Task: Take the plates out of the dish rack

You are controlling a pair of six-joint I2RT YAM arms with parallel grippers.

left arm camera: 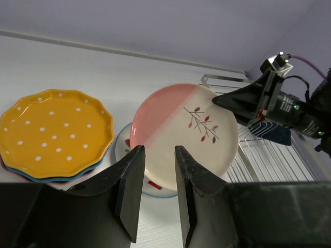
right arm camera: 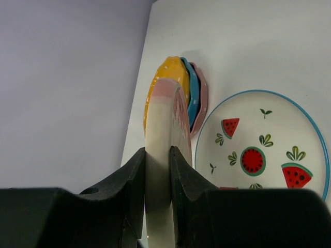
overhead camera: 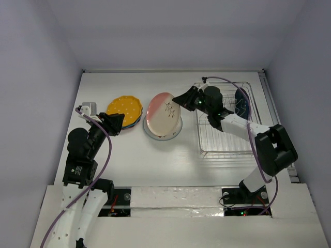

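Pink and cream meet on the plate (overhead camera: 163, 114) that the right jaws grip by its rim. The jaws are closed on that edge, one on each side, and the right wrist view shows the plate edge-on between them. This pink and cream plate has a small twig picture on it. It is out of the dish rack (overhead camera: 227, 144), tilted, and sits over a white plate (overhead camera: 155, 136). The white plate has a blue rim and red fruit pictures, and it lies flat on the surface (overhead camera: 155, 170). I cannot tell if the tilted plate touches the white one.

Just to the left of the white plate is a small stack. An orange plate (overhead camera: 124, 107) with white dots and a wavy edge is on top. Under it are a blue-green plate (right arm camera: 192, 93) and a reddish plate (right arm camera: 200, 98).

The dish rack is a silver wire basket on the right side of the surface. A dark blue plate (overhead camera: 242, 101) stands on its edge at the far end of the rack.

The left jaws are open with a gap between them and hold nothing. They are near the front of the orange stack and point toward the pink and cream plate.
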